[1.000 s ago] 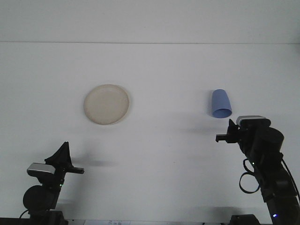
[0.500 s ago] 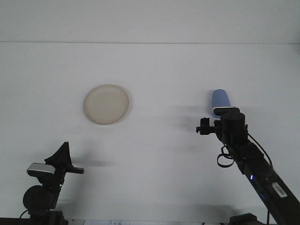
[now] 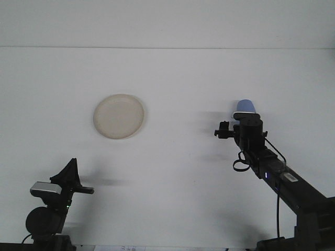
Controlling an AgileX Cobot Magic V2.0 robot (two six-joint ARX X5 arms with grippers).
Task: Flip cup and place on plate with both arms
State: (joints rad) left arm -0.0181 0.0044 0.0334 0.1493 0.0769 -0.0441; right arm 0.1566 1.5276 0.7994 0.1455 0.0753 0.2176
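Blue cup sits on the white table, right side, mostly hidden behind the right arm's wrist; only its upper end shows. It looks like it lies on its side or tilted, can't say which way the mouth faces from here. Beige plate is well apart, left of centre, empty.

Right gripper is stretched forward right at the cup, but its own wrist blocks the fingers. Cannot tell how wide it is or whether it has the cup yet. Left gripper is parked low at the near left edge, pointing level and forward, nothing in it; the fingers look closed to a point but that's not clear enough to call.

Risks, as a judgement:
- Cup is light and round. If the fingers come in off-centre, it likely rolls or skids away toward the far side.
- A grab near the rim could squash or pop the cup out.
- Camera sees nothing at the contact, so a miss would be hard to spot.
- Plate is far left, so a handover to the left arm is probably needed; a loose pinch could drop the cup mid-transfer.
- Flipping with a poor grip angle could land it tilted on the plate rim.
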